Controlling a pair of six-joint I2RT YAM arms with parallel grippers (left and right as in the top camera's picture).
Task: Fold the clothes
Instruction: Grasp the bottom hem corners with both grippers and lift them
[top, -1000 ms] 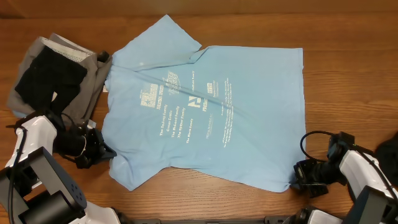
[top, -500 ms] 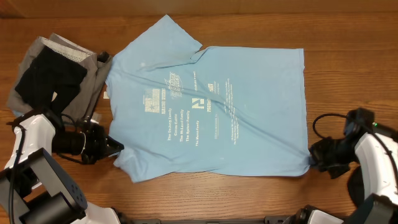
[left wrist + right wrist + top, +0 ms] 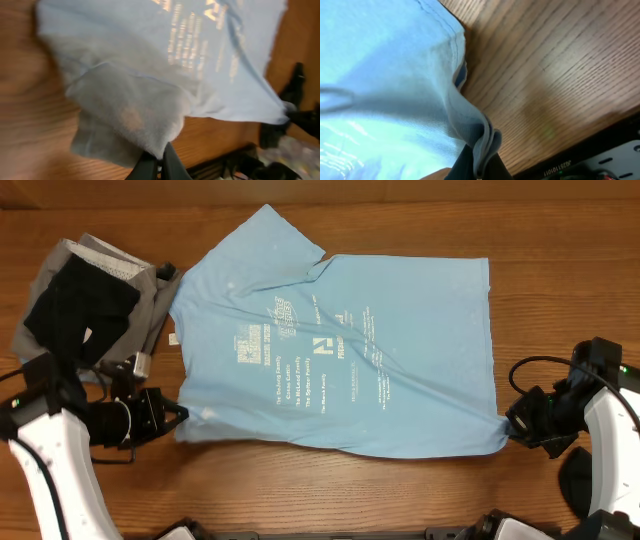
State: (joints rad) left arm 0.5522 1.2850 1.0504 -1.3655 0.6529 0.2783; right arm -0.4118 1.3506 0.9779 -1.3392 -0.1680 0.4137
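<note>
- Shows the light-blue T-shirt (image 3: 400, 330) spread print-up across the middle of the wooden table (image 3: 560, 240), white lettering (image 3: 300, 370) facing the overhead camera
- Catches the near hem drawn into a far straighter line than a second ago, with the sagging lower-right corner now hauled outward and away from the table's front edge
- Finds the left gripper (image 3: 172, 418) clamped on the lower-left corner, fingers pinched together through a bunched wad of cloth in the left wrist view
- Finds the right gripper (image 3: 508, 426) clamped on the lower-right corner, a twist of fabric nipped between closed fingers well above the wood
- Leaves one long diagonal crease (image 3: 400, 377) running from the upper left through the print toward the right-hand grip
- Reads as flattening nearly done and the first fold not yet begun, with more tension or a reset probably needed to clear that crease
- Puts the black garment (image 3: 75, 305) on top of the grey garment (image 3: 140, 330) at the far-left corner, hard against the shirt's left edge and likely to crowd any fold toward that side
- Notes a dark shape (image 3: 574, 480) under the right arm, too cropped to name
</note>
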